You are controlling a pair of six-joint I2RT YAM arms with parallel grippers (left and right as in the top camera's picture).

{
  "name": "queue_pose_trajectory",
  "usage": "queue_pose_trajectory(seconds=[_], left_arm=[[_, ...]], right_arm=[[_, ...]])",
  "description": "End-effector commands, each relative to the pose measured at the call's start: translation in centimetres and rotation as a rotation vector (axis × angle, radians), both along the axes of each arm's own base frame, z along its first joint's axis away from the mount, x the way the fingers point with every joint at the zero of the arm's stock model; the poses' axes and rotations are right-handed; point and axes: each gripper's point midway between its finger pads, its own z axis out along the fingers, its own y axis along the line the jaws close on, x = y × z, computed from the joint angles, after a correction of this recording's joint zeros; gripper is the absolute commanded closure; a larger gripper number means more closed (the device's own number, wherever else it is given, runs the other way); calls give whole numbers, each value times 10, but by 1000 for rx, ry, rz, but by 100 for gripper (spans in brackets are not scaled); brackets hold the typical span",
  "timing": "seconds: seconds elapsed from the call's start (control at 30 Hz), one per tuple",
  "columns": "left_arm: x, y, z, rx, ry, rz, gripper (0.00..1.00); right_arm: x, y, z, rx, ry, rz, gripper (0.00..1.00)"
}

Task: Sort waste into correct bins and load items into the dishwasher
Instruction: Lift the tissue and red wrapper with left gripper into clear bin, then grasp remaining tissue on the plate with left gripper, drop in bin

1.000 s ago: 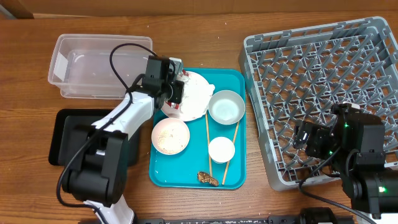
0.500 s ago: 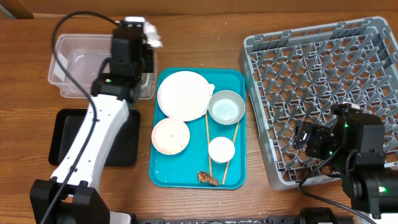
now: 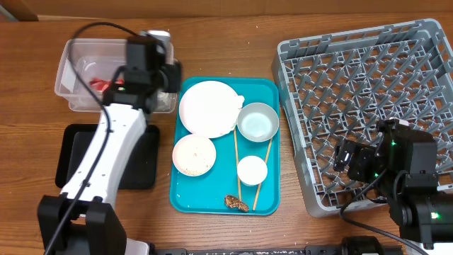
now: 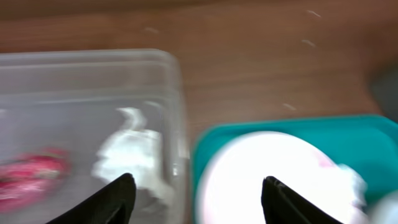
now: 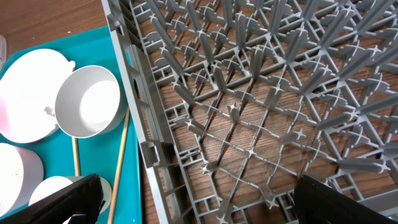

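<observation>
My left gripper (image 3: 167, 76) (image 4: 199, 200) hovers open and empty over the right wall of the clear tub (image 3: 78, 99) (image 4: 37, 81). Inside the tub lie the red-and-white wrapper (image 3: 99, 83) (image 4: 31, 177) and a crumpled white napkin (image 4: 134, 158). On the teal tray (image 3: 191, 197) sit the plate (image 3: 209, 108) (image 4: 273, 180), a grey-white bowl (image 3: 257, 122) (image 5: 87, 102), a pink bowl (image 3: 194, 154) holding rice, a white cup (image 3: 252, 170), two chopsticks (image 3: 236, 166) and a brown lump (image 3: 236, 203). My right gripper (image 3: 345, 156) (image 5: 199, 205) is open over the front left corner of the dish rack (image 3: 368, 92) (image 5: 249, 124).
A black tray (image 3: 71, 152) lies in front of the clear tub, partly under my left arm. The teal tray sits between the tub and the rack, close to the rack's left wall. Bare wooden table runs along the far edge.
My left gripper carried the wrapper from the plate to the clear tub and opened; the wrapper now lies in the tub. The right arm has not moved.
</observation>
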Motion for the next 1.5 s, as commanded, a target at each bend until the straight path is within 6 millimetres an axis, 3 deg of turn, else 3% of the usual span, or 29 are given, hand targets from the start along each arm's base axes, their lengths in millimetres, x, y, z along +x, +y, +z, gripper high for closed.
queue_pose_trajectory(seconds=[0.0,0.2,0.53,0.67,0.73,0.8,0.83,0.97,1.17,1.33,1.47], left_arm=[[-18,-57,-22,-70,91,-171,31],[-31,-84,-81,-11,243,-220,29],[-48,-84,-165,7,464,-171,29],[-57,-92,-175,-35,514,-198,45],[-58,-93,-177,-41,522,-202,62],[-59,-92,-177,-40,525,-201,86],[-59,-92,-175,-41,522,-202,96],[-52,-91,-161,-47,493,-196,96],[-26,-75,-91,-77,357,-156,96],[-4,-29,-17,-88,190,-49,96],[4,14,26,-81,73,52,96]], right_arm=[[2,0,12,2,-37,2,0],[2,0,11,2,-36,2,0],[1,0,11,2,-32,2,0],[1,0,11,2,-32,2,0],[1,0,11,2,-32,2,0],[1,0,11,2,-32,2,0],[1,0,10,2,-31,2,0],[0,0,10,2,-25,2,0],[-1,0,8,2,-17,2,0],[-3,0,7,2,-10,2,0],[-3,0,7,1,-11,2,0]])
